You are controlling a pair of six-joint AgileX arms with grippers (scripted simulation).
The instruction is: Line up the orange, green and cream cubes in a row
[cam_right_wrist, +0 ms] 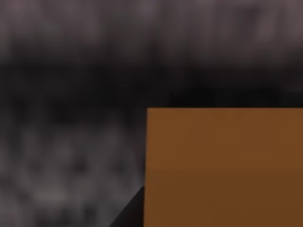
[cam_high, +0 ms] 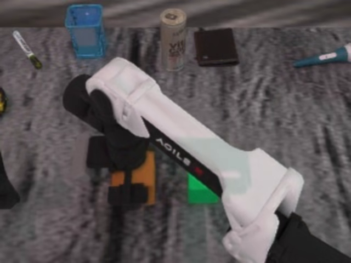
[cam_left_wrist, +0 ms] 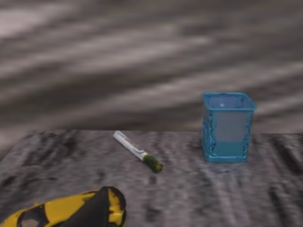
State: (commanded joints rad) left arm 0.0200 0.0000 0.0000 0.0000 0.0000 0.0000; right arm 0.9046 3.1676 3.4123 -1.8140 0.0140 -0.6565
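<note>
The orange cube (cam_high: 146, 171) is held up off the grey table, left of the middle. My right gripper (cam_high: 129, 187) holds it and covers most of its top. In the right wrist view the orange cube (cam_right_wrist: 222, 165) fills the near right part of the picture. The green cube (cam_high: 198, 192) sits just right of the orange one, partly under my right arm's white forearm (cam_high: 208, 159). The cream cube is hidden. My left arm (cam_high: 5, 189) is parked at the table's left edge.
Along the back stand a blue mesh cup (cam_high: 85, 30), a can (cam_high: 173, 38), a brown wallet (cam_high: 216, 46), a marker (cam_high: 26, 49) and a teal thermometer (cam_high: 323, 56). A yellow and black object (cam_left_wrist: 71, 213) lies at the far left.
</note>
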